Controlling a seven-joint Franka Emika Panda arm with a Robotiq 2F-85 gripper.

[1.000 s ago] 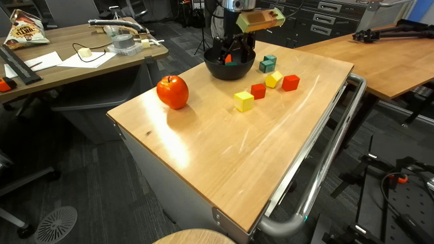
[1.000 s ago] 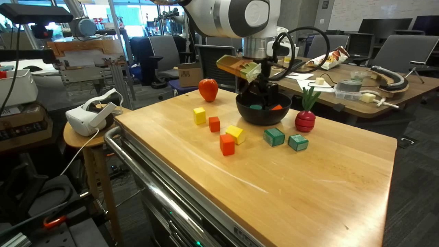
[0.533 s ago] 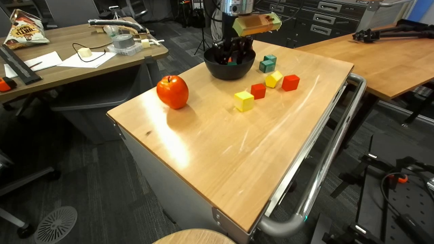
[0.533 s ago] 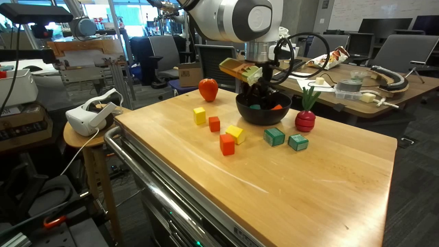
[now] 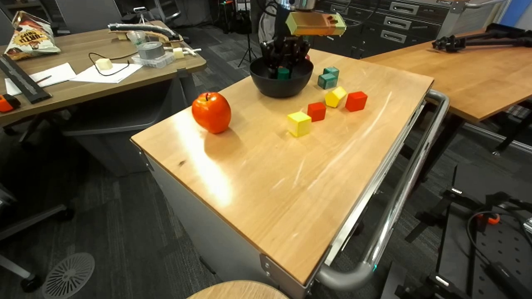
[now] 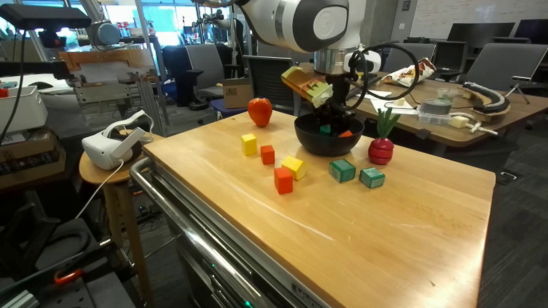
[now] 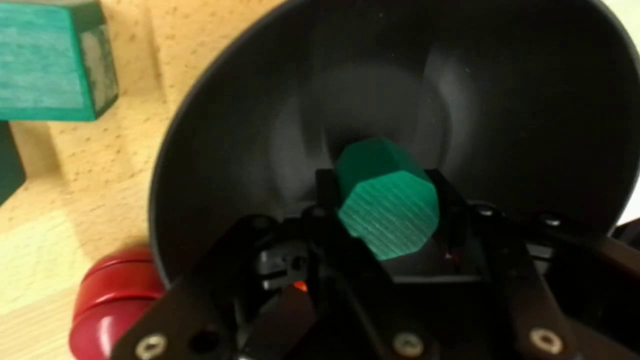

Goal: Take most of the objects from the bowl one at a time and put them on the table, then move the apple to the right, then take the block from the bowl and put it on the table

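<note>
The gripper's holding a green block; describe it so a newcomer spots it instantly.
On the light wooden table, find the round black bowl with the gripper reaching into it. Clamped there is the green block. Its many-sided end sets it apart from the box-shaped green blocks outside the bowl.

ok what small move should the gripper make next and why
Probably a straight lift until the green block in the black bowl clears the rim. In the wrist view the gripper seems shut on it, a finger on each side, while both exterior views show it inside the bowl; the task wants it on the table.
</note>
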